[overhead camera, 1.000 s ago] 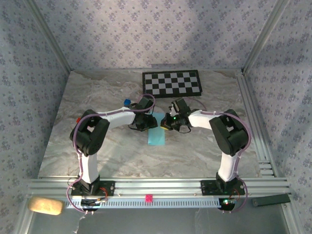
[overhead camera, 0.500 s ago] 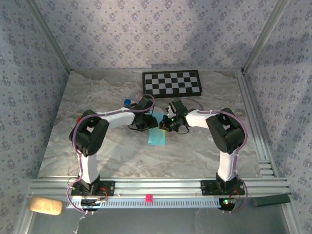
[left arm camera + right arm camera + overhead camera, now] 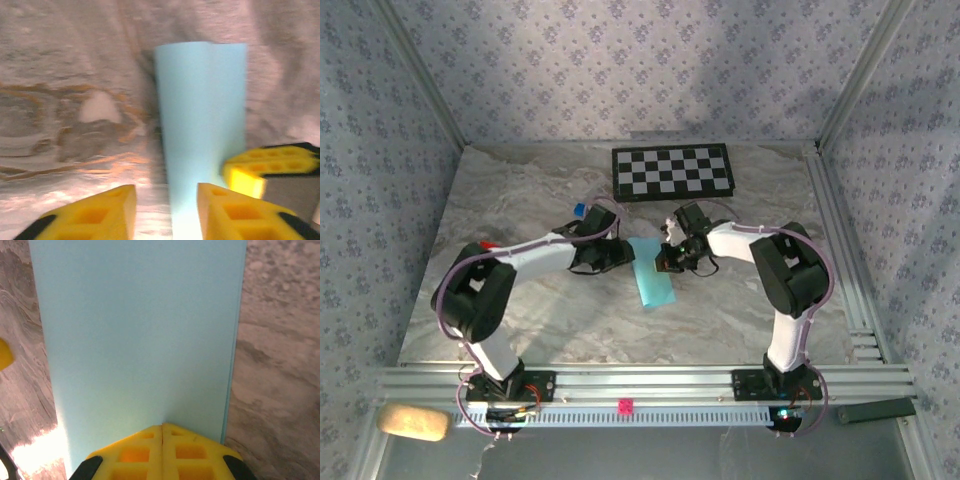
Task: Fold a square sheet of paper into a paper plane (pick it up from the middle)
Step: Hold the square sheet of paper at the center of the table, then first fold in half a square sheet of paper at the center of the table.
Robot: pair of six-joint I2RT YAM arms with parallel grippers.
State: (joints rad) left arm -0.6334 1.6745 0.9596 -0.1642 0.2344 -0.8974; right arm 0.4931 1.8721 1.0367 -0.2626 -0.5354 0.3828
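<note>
progress: early, sheet [image 3: 653,283] lying folded once into a strip, just nearside of checkerboard [image 3: 672,170] | right fingers [image 3: 145,452] pressing together, down on its middle part | left fingers [image 3: 95,212] hanging spread, gripping nothing | nose and wing folds looking undone

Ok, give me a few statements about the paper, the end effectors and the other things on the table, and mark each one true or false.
1. The sheet of paper lies as a long rectangle. True.
2. The right end effector is wide open. False: its fingers are shut together on the paper's middle part.
3. The left end effector has its fingers apart. True.
4. The dark-blue cube sits on the paper. False: it sits on the table, apart from the paper.
5. The checkerboard lies near the table's far edge. True.
</note>
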